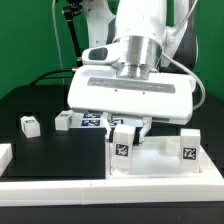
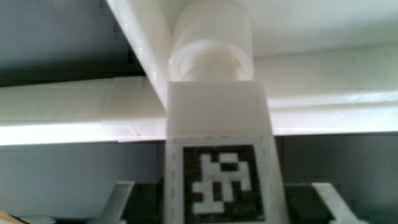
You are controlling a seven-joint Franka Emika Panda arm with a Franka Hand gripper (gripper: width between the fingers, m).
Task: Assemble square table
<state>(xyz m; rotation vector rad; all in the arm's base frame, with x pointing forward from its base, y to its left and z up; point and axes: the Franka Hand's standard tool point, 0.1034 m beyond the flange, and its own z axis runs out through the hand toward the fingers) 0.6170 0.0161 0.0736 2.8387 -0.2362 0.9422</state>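
My gripper (image 1: 127, 130) is shut on a white leg (image 1: 122, 150) with a black-white tag and holds it upright near the front of the table. The leg stands at the near-left corner of the white tabletop (image 1: 160, 165), which lies flat at the front on the exterior view's right. In the wrist view the leg (image 2: 217, 130) fills the middle between my gripper's (image 2: 222, 205) two fingers. Its rounded far end (image 2: 214, 55) meets the white tabletop rim (image 2: 80, 118). A second tagged leg (image 1: 188, 150) stands on the tabletop's right side.
Two loose tagged legs (image 1: 29, 124) (image 1: 63, 120) lie on the black mat at the exterior view's left. The marker board (image 1: 92, 121) lies behind my gripper. White border rails run along the front (image 1: 60, 185) and the left edge (image 1: 5, 158).
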